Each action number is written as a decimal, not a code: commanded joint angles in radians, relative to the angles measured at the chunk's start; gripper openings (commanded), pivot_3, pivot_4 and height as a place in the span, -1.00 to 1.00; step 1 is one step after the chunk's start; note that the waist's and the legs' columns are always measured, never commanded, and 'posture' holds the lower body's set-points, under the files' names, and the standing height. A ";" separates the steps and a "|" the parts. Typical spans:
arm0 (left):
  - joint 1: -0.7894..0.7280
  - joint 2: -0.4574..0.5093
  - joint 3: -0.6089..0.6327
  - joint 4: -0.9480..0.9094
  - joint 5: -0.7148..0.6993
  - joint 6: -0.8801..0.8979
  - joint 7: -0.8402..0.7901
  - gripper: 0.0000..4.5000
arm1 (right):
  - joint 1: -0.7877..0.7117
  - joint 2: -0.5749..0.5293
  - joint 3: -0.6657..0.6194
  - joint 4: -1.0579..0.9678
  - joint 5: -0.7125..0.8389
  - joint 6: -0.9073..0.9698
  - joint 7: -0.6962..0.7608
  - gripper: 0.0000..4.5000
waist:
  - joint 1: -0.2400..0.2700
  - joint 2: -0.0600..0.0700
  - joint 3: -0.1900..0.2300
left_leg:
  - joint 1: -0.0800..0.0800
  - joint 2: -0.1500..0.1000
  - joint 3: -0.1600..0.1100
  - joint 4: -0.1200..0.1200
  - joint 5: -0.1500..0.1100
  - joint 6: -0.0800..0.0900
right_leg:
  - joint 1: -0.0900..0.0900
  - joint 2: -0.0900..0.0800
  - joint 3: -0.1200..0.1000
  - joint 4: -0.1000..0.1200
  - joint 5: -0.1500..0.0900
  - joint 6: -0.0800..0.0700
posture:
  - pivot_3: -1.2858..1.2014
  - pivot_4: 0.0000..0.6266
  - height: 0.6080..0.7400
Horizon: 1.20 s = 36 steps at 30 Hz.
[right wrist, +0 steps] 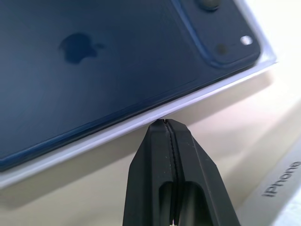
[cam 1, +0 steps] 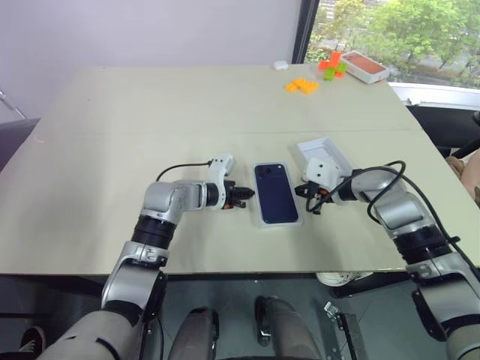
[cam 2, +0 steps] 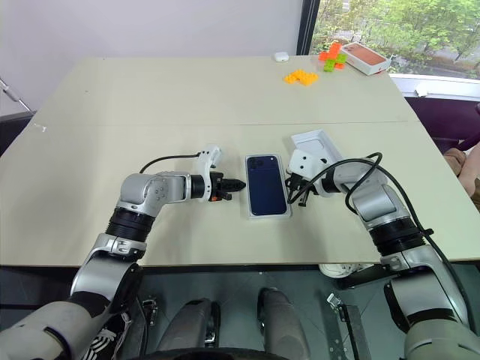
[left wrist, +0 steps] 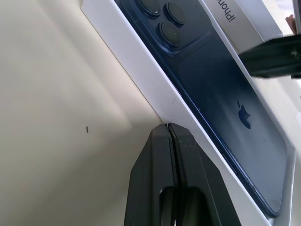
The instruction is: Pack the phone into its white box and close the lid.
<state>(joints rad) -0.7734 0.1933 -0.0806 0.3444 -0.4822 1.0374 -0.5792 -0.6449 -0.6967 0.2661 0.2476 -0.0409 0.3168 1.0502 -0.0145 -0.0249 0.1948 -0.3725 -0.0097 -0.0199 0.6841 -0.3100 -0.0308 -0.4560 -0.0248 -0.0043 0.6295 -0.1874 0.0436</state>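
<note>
1. The phone (cam 1: 275, 193) lies back-up inside the white box (cam 1: 259, 222) at the centre of the head-camera frame, its camera cluster at the far end. In the wrist views it sits flat within the white rim.
2. The lid (cam 1: 324, 158) rests on the table (cam 1: 112, 135) just right of the box and slightly above it in frame, partly hidden behind the right gripper.
3. The left gripper (cam 1: 241, 195) sits left of the box with its two fingers pressed together, holding nothing. In its wrist view the tips come up against the box's long side wall; contact looks likely but cannot be confirmed.
4. The right gripper (cam 1: 310, 193) sits right of the box, fingers likewise pressed together and empty, its tips at the opposite long wall.
5. Judgement: the packing step looks complete. The step in hand appears to be squaring or steadying the box from both sides before the lid goes on.
6. Next move, as judged: one gripper must spread its fingers, take the lid by an edge, turn the hollow side down and lower it squarely over the rim.
7. Unrelated items at upper right: orange blocks (cam 1: 301, 85) and an orange-red flat box (cam 1: 364, 66).
</note>
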 commanded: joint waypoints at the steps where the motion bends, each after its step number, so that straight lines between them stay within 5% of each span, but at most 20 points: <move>1: -0.023 -0.012 0.001 -0.016 -0.003 -0.008 -0.026 -0.97 | -0.014 0.000 -0.012 -0.027 -0.005 -0.026 -0.003 -1.00 | 0.000 0.000 0.000 | 0.000 0.000 0.000 0.000 0.000 0.000 | 0.000 0.000 0.000 0.000 0.000 0.000 | 0.03 -0.52 1.00; 19: 0.024 0.094 0.029 -0.126 0.017 -0.094 -0.109 -0.97 | -0.065 -0.061 -0.017 0.011 -0.060 -0.092 0.012 -1.00 | 0.000 0.000 0.000 | 0.000 0.000 0.000 0.000 0.000 0.000 | 0.000 -0.001 0.000 0.000 0.000 0.000 | 0.03 -0.52 1.00; 21: 0.037 0.106 0.058 -0.158 -0.007 -0.082 -0.114 -1.00 | -0.107 -0.087 -0.015 0.034 -0.085 -0.090 0.013 -0.75 | 0.001 0.000 0.000 | 0.000 0.000 0.000 0.000 0.000 0.000 | -0.001 -0.001 0.000 0.000 0.000 0.000 | 0.03 -0.52 1.00; 24: 0.061 0.150 0.078 -0.207 0.007 -0.125 -0.123 -0.60 | -0.166 -0.055 -0.068 0.035 -0.030 -0.005 -0.004 -0.16 | -0.005 0.000 0.000 | 0.000 0.000 0.001 0.000 0.000 0.000 | -0.001 -0.001 0.001 0.000 0.000 0.000 | 0.03 -0.52 1.00; 29: 0.125 0.247 0.108 -0.326 -0.005 -0.187 -0.182 0.51 | -0.174 0.041 -0.161 0.056 0.049 0.110 -0.097 0.99 | -0.001 0.000 0.000 | 0.000 0.003 0.000 -0.001 0.000 0.000 | -0.001 0.001 0.001 0.001 0.000 -0.001 | 0.03 -0.52 1.00; 31: 0.166 0.285 0.123 -0.367 -0.003 -0.227 -0.203 0.93 | -0.139 0.060 -0.149 0.066 0.007 0.104 -0.171 1.00 | 0.000 0.001 0.000 | 0.000 0.003 0.000 -0.001 0.000 0.000 | -0.001 0.000 0.001 0.001 0.001 -0.001 | 0.03 -0.52 1.00; 36: 0.269 0.357 0.152 -0.447 -0.028 -0.316 -0.286 0.99 | -0.101 0.100 -0.176 0.009 0.007 0.255 -0.288 1.00 | 0.002 0.001 0.000 | -0.001 0.001 0.001 0.000 0.000 0.000 | -0.002 -0.002 0.001 0.000 0.001 -0.001 | 0.03 -0.52 1.00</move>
<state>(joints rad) -0.5051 0.5434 0.0379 -0.0490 -0.4790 0.7562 -0.8350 -0.7284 -0.5928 0.1358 0.3118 -0.0429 0.5354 0.7968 -0.0121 -0.0241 0.1950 -0.3737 -0.0092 -0.0176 0.6839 -0.3098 -0.0304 -0.4578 -0.0273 -0.0030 0.6291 -0.1869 0.0425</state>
